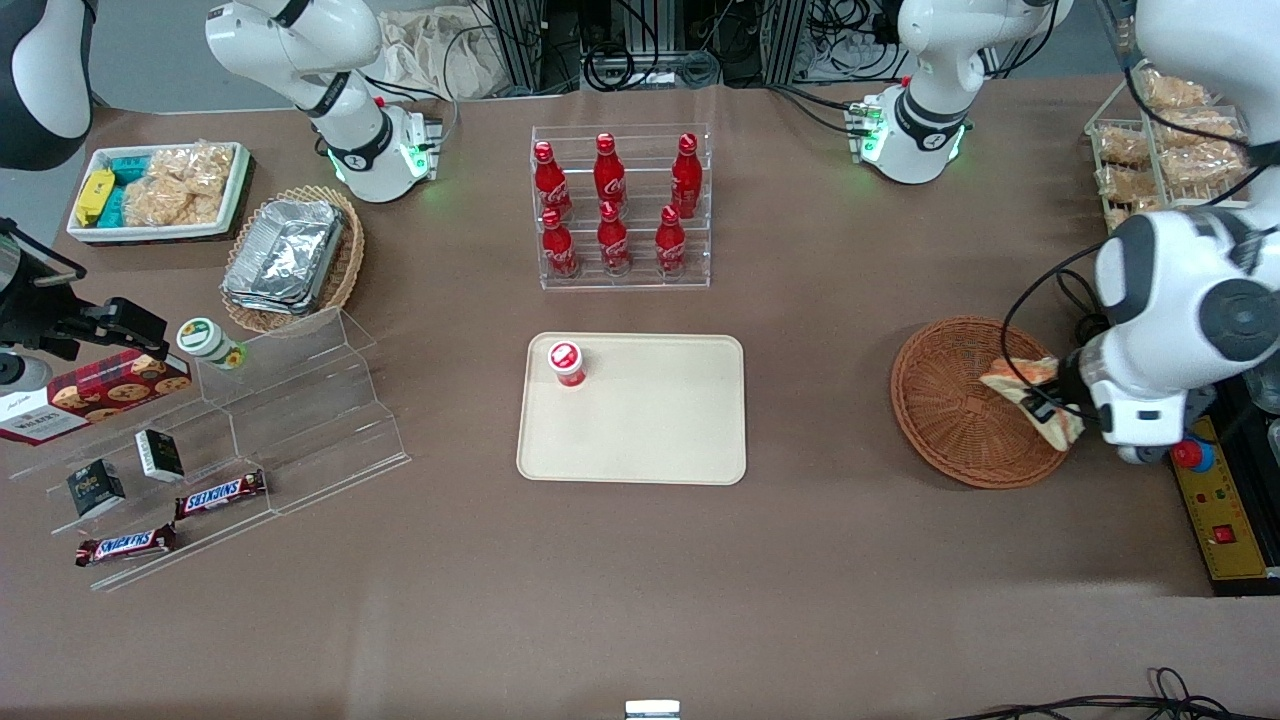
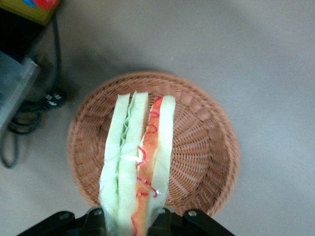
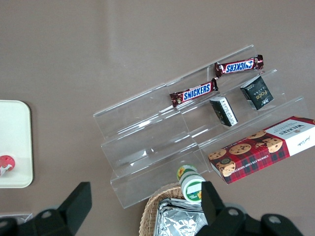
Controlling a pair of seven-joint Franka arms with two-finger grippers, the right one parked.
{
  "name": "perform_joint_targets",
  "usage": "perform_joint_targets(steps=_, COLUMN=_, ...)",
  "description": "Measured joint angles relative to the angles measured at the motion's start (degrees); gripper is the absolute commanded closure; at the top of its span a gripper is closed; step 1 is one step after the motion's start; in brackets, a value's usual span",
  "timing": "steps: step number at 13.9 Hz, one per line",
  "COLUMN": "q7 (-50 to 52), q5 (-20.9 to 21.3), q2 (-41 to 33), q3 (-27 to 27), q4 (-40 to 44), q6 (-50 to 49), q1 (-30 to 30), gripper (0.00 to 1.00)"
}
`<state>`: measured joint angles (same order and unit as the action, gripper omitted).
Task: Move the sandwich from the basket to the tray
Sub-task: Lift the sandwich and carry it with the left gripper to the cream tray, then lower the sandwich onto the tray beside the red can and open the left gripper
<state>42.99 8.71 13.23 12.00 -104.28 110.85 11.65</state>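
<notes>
My left gripper (image 1: 1052, 408) is shut on the sandwich (image 1: 1030, 392), a wedge of pale bread with red and green filling, and holds it lifted above the reddish-brown wicker basket (image 1: 950, 405) at the working arm's end of the table. The wrist view looks down the sandwich (image 2: 140, 162), clamped between the black fingers (image 2: 162, 220), with the basket (image 2: 206, 147) bare underneath. The beige tray (image 1: 650, 430) lies flat at the table's middle with a small red-capped bottle (image 1: 567, 363) standing on one corner of it.
A clear rack of several red cola bottles (image 1: 620, 205) stands farther from the front camera than the tray. A control box (image 1: 1225, 510) and cables lie beside the basket. A tan basket of foil containers (image 1: 290, 255), a stepped acrylic stand with snack bars (image 1: 215, 495) sit toward the parked arm's end.
</notes>
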Motion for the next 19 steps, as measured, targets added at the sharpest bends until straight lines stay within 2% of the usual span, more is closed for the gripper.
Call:
perform_joint_targets(steps=3, q7=-6.34, q5=-0.04, q2=0.09, q3=4.65, q4=11.11, q6=-10.94, q1=-0.26, gripper=1.00)
perform_joint_targets(steps=6, q7=-11.95, q5=0.03, q2=1.77, q3=10.48, q4=17.87, q6=-15.24, q1=-1.98, gripper=1.00)
perform_joint_targets(steps=9, q7=-12.80, q5=0.12, q2=7.15, q3=11.66, q4=20.74, q6=-15.16, q1=-9.19, gripper=1.00)
perform_joint_targets(steps=13, q7=-8.38, q5=0.20, q2=18.26, q3=11.80, q4=25.23, q6=-9.70, q1=-19.87, gripper=1.00)
perform_joint_targets(steps=16, q7=-3.29, q5=0.28, q2=25.00, q3=11.76, q4=26.07, q6=-1.15, q1=-24.75, gripper=1.00)
perform_joint_targets(steps=19, q7=0.04, q5=1.22, q2=29.34, q3=11.70, q4=26.24, q6=3.27, q1=-28.07, gripper=1.00)
